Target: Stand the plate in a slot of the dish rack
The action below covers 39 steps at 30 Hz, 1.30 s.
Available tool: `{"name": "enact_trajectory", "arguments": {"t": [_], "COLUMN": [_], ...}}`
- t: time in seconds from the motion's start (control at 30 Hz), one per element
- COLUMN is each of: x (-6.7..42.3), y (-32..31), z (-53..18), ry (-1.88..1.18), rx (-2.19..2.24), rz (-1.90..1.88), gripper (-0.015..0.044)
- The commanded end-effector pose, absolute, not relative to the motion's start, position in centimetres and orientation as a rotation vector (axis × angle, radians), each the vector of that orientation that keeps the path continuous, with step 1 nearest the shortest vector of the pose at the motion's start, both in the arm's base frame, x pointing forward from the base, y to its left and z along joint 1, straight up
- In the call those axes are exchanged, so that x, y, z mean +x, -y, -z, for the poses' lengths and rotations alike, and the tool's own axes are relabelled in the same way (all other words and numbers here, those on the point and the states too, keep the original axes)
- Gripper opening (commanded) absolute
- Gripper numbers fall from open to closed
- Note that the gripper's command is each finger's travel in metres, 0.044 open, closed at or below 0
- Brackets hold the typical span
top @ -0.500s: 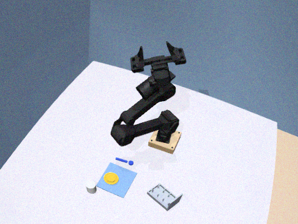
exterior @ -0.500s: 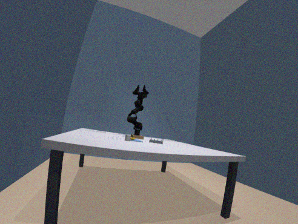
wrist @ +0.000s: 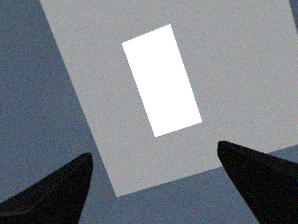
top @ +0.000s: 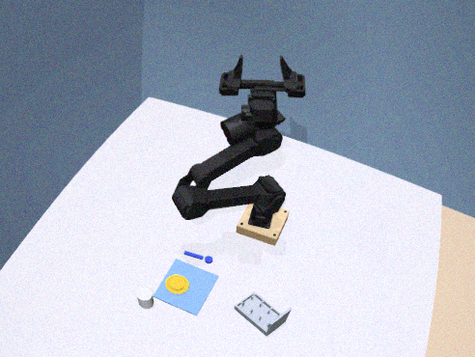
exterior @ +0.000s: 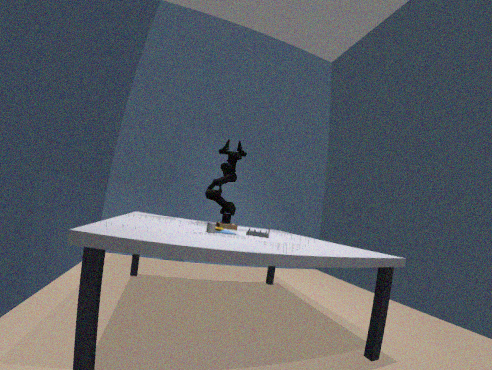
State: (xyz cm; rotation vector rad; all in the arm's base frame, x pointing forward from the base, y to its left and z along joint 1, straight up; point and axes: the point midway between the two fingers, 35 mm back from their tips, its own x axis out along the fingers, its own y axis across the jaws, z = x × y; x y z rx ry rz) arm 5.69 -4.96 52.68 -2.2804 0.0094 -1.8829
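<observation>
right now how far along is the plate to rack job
Nothing looks done yet. The yellow plate lies flat on the blue mat, and the grey dish rack beside it has no plate in it. In hand: nothing; the gripper is open, raised high above the table with its fingers pointing up, far from the plate. Left: reach down, grasp the plate, stand it between the rails, release and retreat.
</observation>
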Motion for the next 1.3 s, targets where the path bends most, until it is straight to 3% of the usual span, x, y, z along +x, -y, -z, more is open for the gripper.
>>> {"name": "enact_trajectory", "arguments": {"t": [0.0,0.63,1.27], "x": [3.6,-1.3,1.1], "y": [3.2,-7.1,-17.2], "z": [-53.7,-55.3,-53.8], "ry": [-0.054,-0.315,-0.563], "rx": [-2.318,-2.467,-2.560], "rz": [2.034,2.714,3.310], "gripper": [0.0400,0.0400,0.0400]}}
